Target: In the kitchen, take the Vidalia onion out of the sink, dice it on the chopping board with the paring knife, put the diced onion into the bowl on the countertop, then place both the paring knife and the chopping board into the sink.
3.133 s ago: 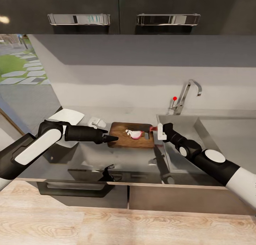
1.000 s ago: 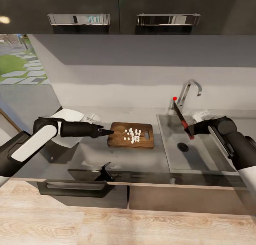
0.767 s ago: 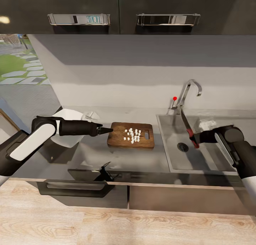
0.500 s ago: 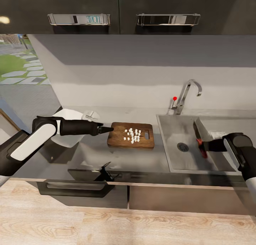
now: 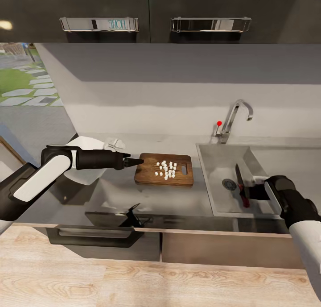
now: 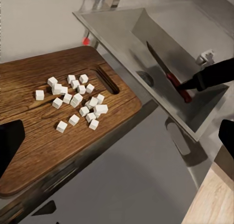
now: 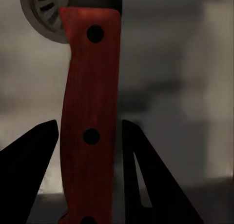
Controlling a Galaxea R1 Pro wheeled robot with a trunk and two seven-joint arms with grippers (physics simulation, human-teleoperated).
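Observation:
The paring knife (image 5: 241,186) lies low in the sink (image 5: 214,162), dark blade pointing towards the tap, beside the drain. My right gripper (image 5: 250,193) is shut on its red handle (image 7: 90,112), a black finger (image 7: 29,175) on each side. The dark wooden chopping board (image 5: 151,176) sits on the countertop (image 5: 147,200) left of the sink, with several white onion dice (image 5: 166,169) near its slot handle. My left gripper (image 5: 136,161) hovers at the board's left end, fingers (image 6: 10,143) spread wide apart. Behind my left forearm shows part of the white bowl (image 5: 87,144).
A chrome tap (image 5: 232,116) with a red knob (image 5: 219,123) stands behind the sink. The steel drainboard (image 5: 290,157) runs off to the right. Dark wall cupboards (image 5: 151,12) hang overhead. A drawer with a dark handle (image 5: 93,240) sits under the counter's front edge.
The onion halves on the board are now dice. My right gripper carried the knife from the board over the sink and lowered it into the basin. My left gripper shifted slightly.

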